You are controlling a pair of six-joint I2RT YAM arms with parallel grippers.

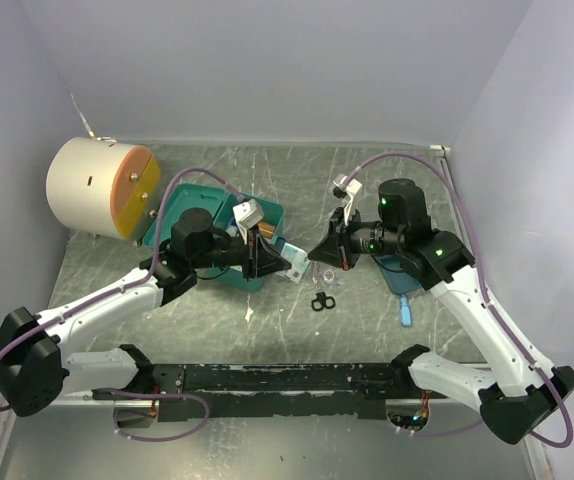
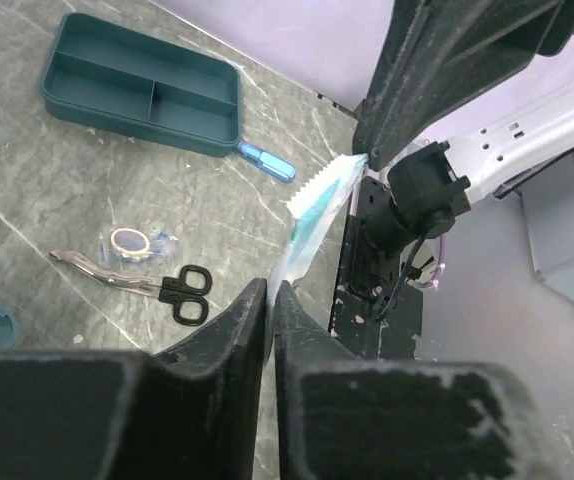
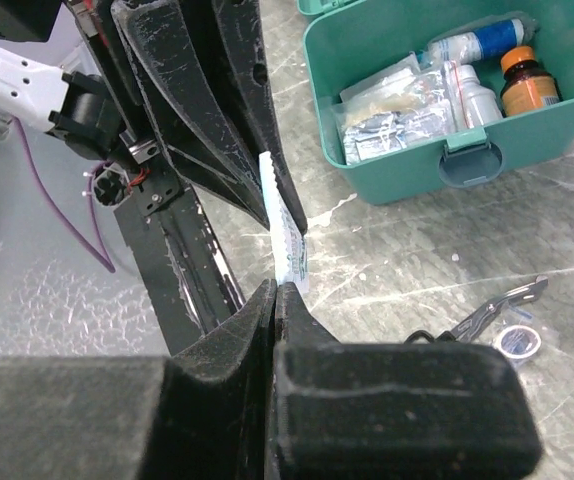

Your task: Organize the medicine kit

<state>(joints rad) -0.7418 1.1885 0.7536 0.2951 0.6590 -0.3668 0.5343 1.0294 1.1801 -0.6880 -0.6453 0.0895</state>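
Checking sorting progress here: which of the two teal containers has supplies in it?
The deep box with the front latch, holding packets and bottles. The shallow divided tray has bare compartments.

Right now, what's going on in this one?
Both arms are on one thing: the left gripper and the right gripper each pinch an end of a flat white packet, holding it in the air between them, beside the open medicine kit. The kit holds bottles and sachets. Scissors, a tape roll and a divided tray lie loose on the table.
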